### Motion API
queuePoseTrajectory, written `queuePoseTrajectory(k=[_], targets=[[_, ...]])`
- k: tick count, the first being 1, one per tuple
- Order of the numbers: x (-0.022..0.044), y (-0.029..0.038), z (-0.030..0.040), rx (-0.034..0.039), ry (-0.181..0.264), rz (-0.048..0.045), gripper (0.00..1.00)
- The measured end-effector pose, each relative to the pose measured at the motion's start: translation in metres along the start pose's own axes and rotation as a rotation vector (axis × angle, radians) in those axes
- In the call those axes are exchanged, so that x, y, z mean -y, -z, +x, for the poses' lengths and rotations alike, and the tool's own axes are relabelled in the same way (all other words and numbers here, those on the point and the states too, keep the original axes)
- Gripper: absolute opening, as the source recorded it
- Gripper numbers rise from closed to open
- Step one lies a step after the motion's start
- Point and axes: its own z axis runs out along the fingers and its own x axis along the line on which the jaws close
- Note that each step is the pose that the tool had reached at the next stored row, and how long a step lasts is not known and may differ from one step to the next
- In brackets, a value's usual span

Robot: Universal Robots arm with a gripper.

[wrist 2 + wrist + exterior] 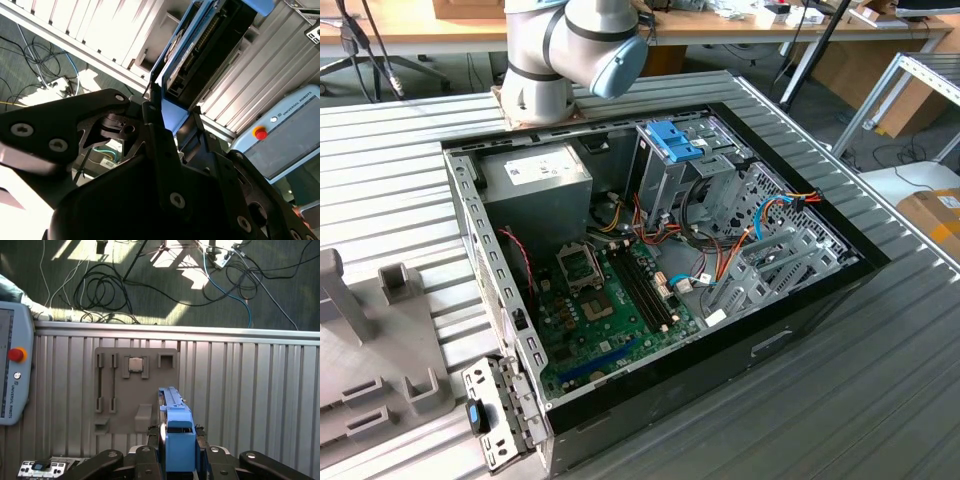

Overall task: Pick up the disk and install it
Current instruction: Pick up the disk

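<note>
Disk (179,437), framed in blue carrier rails, sits clamped edge-on between the jaws of the gripper (172,119), as seen in both wrist views. It hangs above the ribbed metal counter (250,390), near a grey fixture tray (136,410). In the exterior view, the open computer case (660,290) lies on the counter.

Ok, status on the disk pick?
Gripper: jaws shut on the disk. Disk off the slatted table, above the grey fixture plate. Nothing else touching it.
</note>
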Motion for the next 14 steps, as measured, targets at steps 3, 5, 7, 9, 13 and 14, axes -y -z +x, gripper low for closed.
queuePoseTrajectory(k=[3, 5, 7, 9, 13, 14], targets=[[0.0037, 0.0000, 0.0001, 0.0001, 0.000, 0.0001, 0.36], [0.0062, 0.0001, 0.0002, 0.0000, 0.000, 0.0000, 0.36], [0.0077, 0.0000, 0.0003, 0.0000, 0.000, 0.0001, 0.36], [0.0090, 0.0001, 0.0003, 0.0000, 0.000, 0.0000, 0.36], [0.0116, 0.0001, 0.0004, 0.0001, 0.000, 0.0001, 0.36], [0.0127, 0.0001, 0.0004, 0.0000, 0.000, 0.0000, 0.36]])
